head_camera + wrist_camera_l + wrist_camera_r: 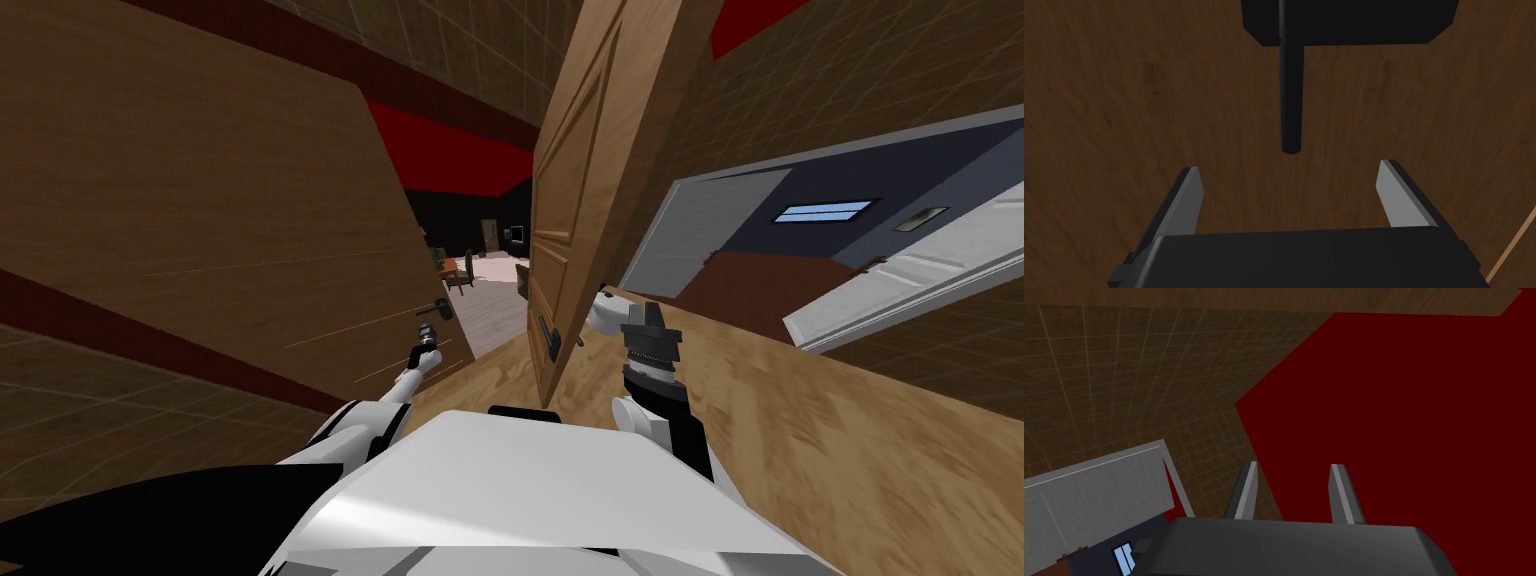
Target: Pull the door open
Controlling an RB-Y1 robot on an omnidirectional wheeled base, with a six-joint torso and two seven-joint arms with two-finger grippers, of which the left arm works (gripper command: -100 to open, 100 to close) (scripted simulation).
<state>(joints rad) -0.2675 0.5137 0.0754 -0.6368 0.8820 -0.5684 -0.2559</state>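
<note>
A dark brown wooden door fills the left of the head view, with a black lever handle near its edge. In the left wrist view the lever hangs from a black plate against the brown door face. My left gripper is open just short of the lever's tip, with the tip centred ahead of the gap and no contact; it also shows as my left gripper. My right gripper is raised beside a lighter door; its fingers stand a narrow gap apart around nothing.
A lighter wooden door stands ajar in the middle, edge toward me, with its own dark handle. Between the two doors a lit room with a chair shows. At the right, a white door hangs open onto a dark blue room.
</note>
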